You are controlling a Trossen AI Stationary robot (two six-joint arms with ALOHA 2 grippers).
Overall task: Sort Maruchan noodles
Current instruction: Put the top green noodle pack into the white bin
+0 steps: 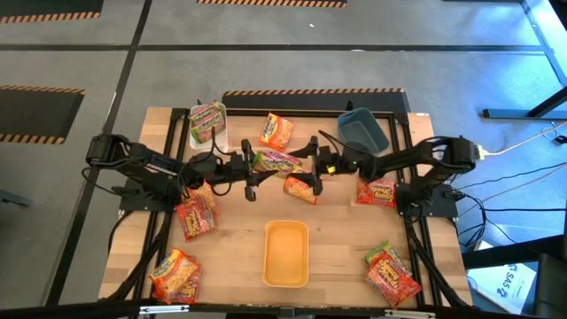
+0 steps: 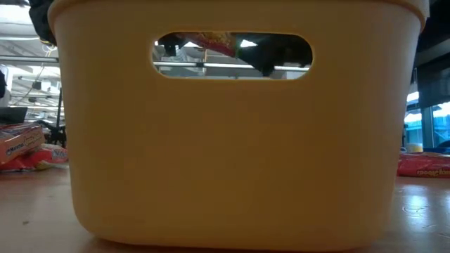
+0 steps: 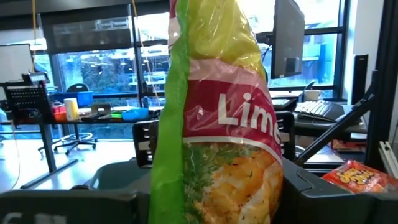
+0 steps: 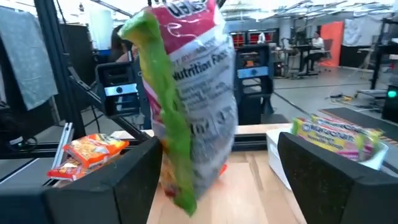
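Observation:
A green-pink Maruchan noodle packet (image 1: 276,160) hangs above the table's middle, between my two grippers. My left gripper (image 1: 252,168) reaches in from the left and is shut on it. My right gripper (image 1: 312,167) comes from the right and stands open, with its fingers (image 4: 329,180) on either side of the packet's (image 4: 193,118) free end, apart from it. The low view shows the packet (image 2: 214,43) only through the yellow bin's handle slot. Two more green-pink packets lie in the white bin (image 1: 197,137). My left gripper pinches the packet's near end (image 3: 214,202) between its two fingers (image 3: 326,199), coming about level from the table's left. The packet is lifted clear of the table and sticks out past the fingers toward my right gripper. The contact itself lies at the wrist picture's lower edge.
A yellow bin (image 1: 286,276) stands at the near middle and a blue bin (image 1: 363,133) at the far right. Orange packets (image 1: 275,130) (image 1: 299,189) lie near the middle. Red packets lie at the left (image 1: 195,215), right (image 1: 376,191) and both near corners (image 1: 174,275) (image 1: 392,273).

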